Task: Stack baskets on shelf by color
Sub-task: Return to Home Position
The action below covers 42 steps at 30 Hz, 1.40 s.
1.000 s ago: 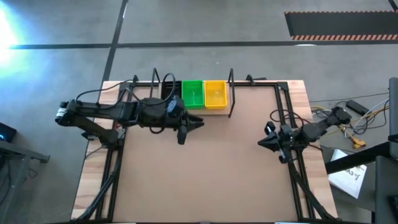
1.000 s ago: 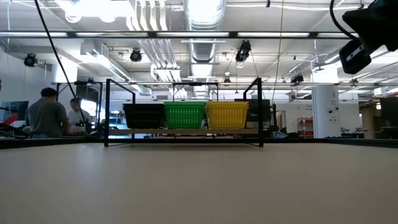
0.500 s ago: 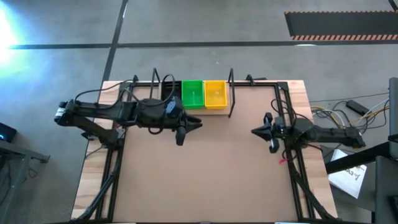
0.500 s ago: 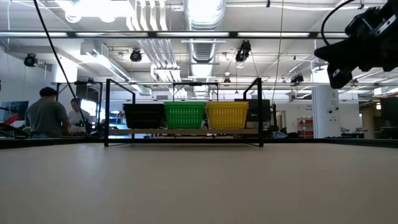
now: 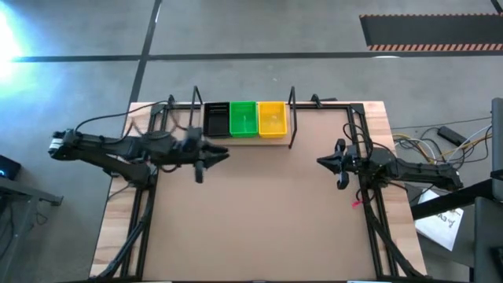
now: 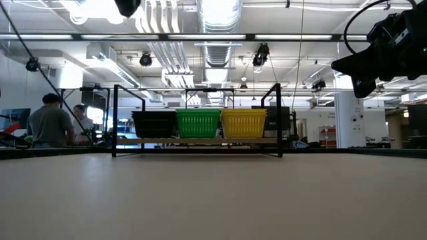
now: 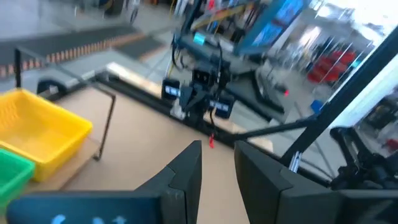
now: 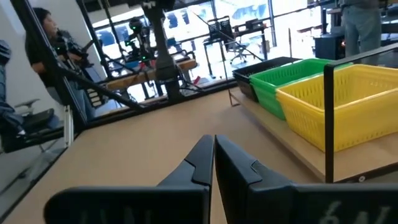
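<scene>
Black, green, yellow baskets (image 6: 197, 124) side-by-side on shelf (image 6: 200, 141)

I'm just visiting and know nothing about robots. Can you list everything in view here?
Black baskets: one pile, shelf's left end in the high view; number per pile hidden.
Green baskets: one pile, middle.
Yellow baskets: one pile, right end.
Shelf: one, light wood, black wire ends, table's far edge.
Table: one, tan.
People: at least three, around the room.
Left tool: dark, slightly open, empty, raised near the black baskets.
Right tool: dark, shut, empty, near the table's right edge.
</scene>
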Each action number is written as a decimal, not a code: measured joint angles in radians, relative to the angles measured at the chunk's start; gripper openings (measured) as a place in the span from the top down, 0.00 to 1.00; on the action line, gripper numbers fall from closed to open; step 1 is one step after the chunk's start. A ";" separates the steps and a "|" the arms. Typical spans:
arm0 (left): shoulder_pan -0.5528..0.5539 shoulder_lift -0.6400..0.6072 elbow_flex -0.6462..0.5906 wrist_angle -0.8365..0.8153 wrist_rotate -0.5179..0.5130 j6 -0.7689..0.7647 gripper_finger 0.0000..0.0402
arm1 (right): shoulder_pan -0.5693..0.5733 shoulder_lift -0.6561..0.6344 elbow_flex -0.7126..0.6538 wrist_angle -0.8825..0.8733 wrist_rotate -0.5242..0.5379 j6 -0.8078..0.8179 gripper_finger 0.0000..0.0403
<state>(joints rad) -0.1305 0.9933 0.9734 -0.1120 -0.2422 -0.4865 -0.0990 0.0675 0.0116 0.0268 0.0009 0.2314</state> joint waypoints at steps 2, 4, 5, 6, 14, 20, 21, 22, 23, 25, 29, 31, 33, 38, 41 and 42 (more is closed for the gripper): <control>0.001 -0.082 -0.106 0.088 -0.003 0.035 0.80 | 0.000 0.000 0.000 0.001 0.000 0.000 0.98; 0.002 -0.164 -0.202 0.152 -0.004 0.080 0.80 | 0.000 0.001 0.000 0.001 0.000 0.000 0.98; 0.003 -0.209 -0.249 0.165 -0.004 0.101 0.80 | 0.000 0.001 0.000 0.002 0.000 0.000 0.98; 0.005 -0.252 -0.291 0.164 -0.005 0.121 0.80 | 0.000 0.001 0.000 0.003 0.000 0.000 0.98; 0.019 -0.543 -0.573 0.165 -0.054 0.331 0.83 | 0.000 0.001 0.001 0.005 0.000 0.000 0.98; 0.031 -0.773 -0.749 0.184 -0.017 0.366 0.98 | 0.000 0.001 0.001 0.007 0.000 0.000 0.98; 0.031 -0.811 -0.778 0.184 -0.012 0.365 0.99 | 0.000 0.001 0.001 0.006 0.000 0.000 0.98; 0.032 -0.851 -0.804 0.183 -0.006 0.365 0.99 | 0.000 0.001 0.001 0.007 0.000 0.000 0.98; 0.032 -0.892 -0.828 0.188 0.001 0.364 0.99 | 0.000 0.001 0.001 0.007 0.000 0.000 0.98; 0.032 -0.961 -0.871 0.221 0.015 0.364 1.00 | 0.000 0.001 0.001 0.006 0.000 0.000 0.98; 0.033 -0.960 -0.935 0.271 0.075 0.364 1.00 | 0.000 0.001 0.001 0.005 0.002 0.000 0.98; 0.033 -0.930 -0.955 0.326 0.116 0.367 1.00 | 0.000 0.000 0.001 0.004 0.002 0.000 0.98; 0.033 -0.916 -0.964 0.324 0.138 0.380 1.00 | 0.000 0.000 0.001 0.005 0.002 0.000 0.98; 0.033 -0.918 -0.965 0.311 0.208 0.501 1.00 | 0.000 0.002 0.001 0.003 0.002 0.000 0.98; 0.040 -0.923 -0.965 0.284 0.226 0.545 1.00 | 0.000 0.001 0.001 0.004 0.001 0.000 0.98; 0.046 -0.923 -0.965 0.273 0.228 0.550 1.00 | 0.000 0.001 0.001 0.006 0.002 0.000 0.98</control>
<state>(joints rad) -0.0840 0.0702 0.0080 0.1615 -0.0146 0.0637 -0.0990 0.0685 0.0128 0.0327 0.0025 0.2314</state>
